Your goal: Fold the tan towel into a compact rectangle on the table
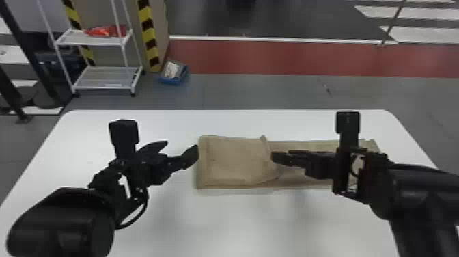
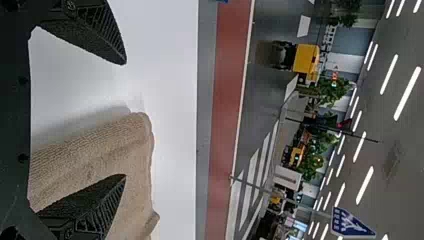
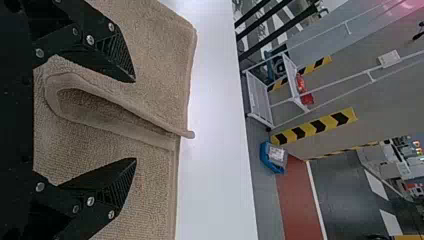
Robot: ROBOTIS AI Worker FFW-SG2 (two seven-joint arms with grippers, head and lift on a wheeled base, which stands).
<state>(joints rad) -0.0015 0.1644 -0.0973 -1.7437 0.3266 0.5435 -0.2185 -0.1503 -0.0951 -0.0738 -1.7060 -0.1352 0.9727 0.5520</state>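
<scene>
Tan towel (image 1: 235,160) on a broad white surface (image 1: 205,222): it lies toward the far side, a long flat strip, its left part folded over. The left pincer (image 1: 181,149), beside the towel's left end, is wide open, gripping nothing. The right pincer (image 1: 281,157), above the towel, is partly open and empty. Between its fingers, the flap's thin edge (image 3: 135,111) curls up in a narrow loop.
</scene>
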